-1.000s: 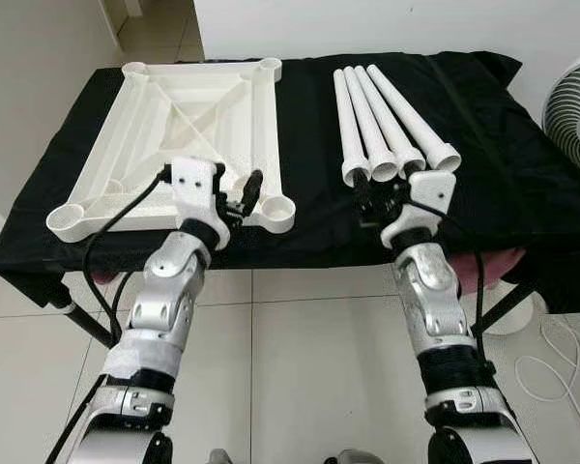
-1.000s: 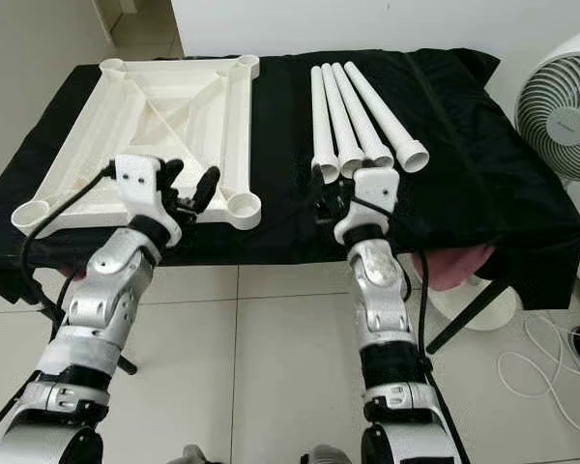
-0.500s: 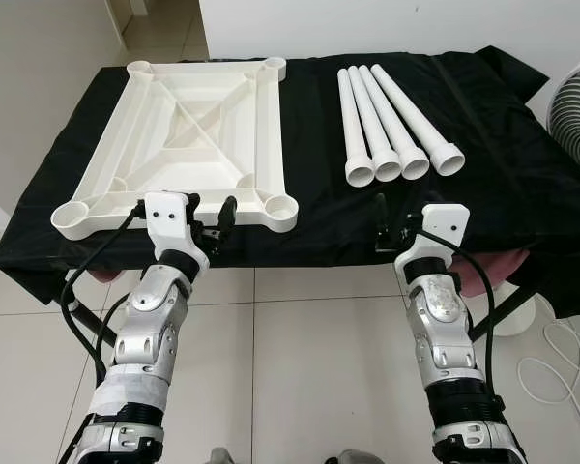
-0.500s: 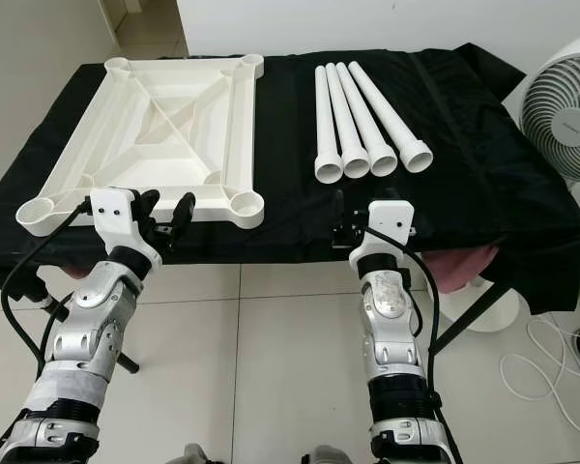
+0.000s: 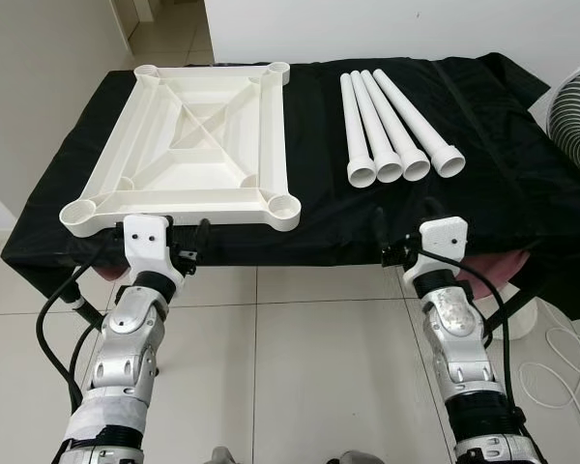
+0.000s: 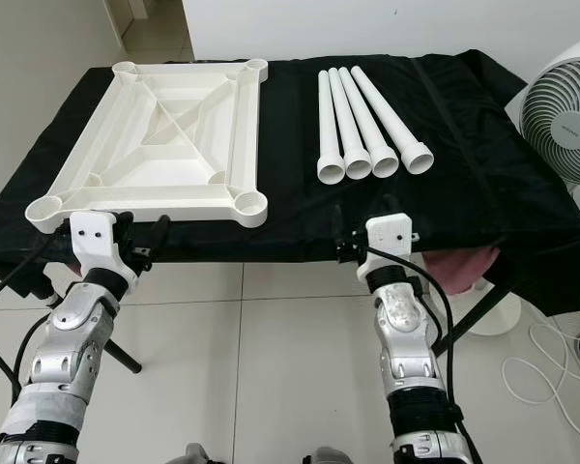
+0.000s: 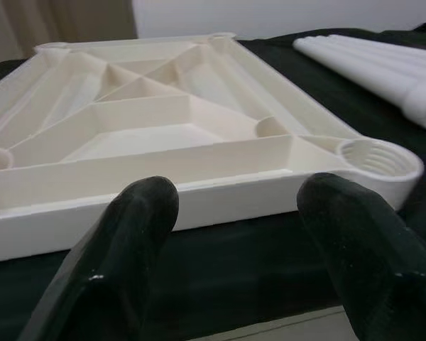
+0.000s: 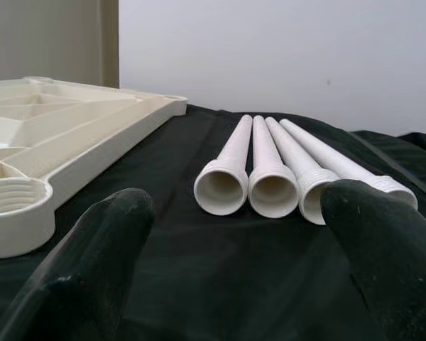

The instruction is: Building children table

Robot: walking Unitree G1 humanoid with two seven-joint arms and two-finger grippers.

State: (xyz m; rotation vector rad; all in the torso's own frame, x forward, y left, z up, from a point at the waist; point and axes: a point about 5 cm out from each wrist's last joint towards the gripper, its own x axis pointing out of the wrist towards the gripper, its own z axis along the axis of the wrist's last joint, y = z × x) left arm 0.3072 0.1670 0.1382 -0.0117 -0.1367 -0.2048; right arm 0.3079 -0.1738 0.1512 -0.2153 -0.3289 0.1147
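Observation:
A white plastic tabletop (image 5: 188, 135) lies upside down on the left half of the black-draped table, with a threaded socket at each corner. Several white table legs (image 5: 387, 126) lie side by side on the right half, their flared ends toward me. My left gripper (image 5: 188, 244) hangs open at the table's front edge, just short of the tabletop's near rim (image 7: 163, 192). My right gripper (image 5: 403, 230) is open at the front edge too, a short way before the leg ends (image 8: 270, 188). Neither gripper holds anything.
The black cloth (image 5: 522, 184) covers the whole table and drapes over its edges. A white fan (image 5: 575, 111) stands at the right. White cable (image 5: 570, 372) lies on the tiled floor and something pink (image 6: 456, 266) sits under the table's right side.
Both arms have pulled back and down: the left gripper off the tabletop's near rim, the right away from the leg ends, both to the table's front edge. The camera view shifted slightly.

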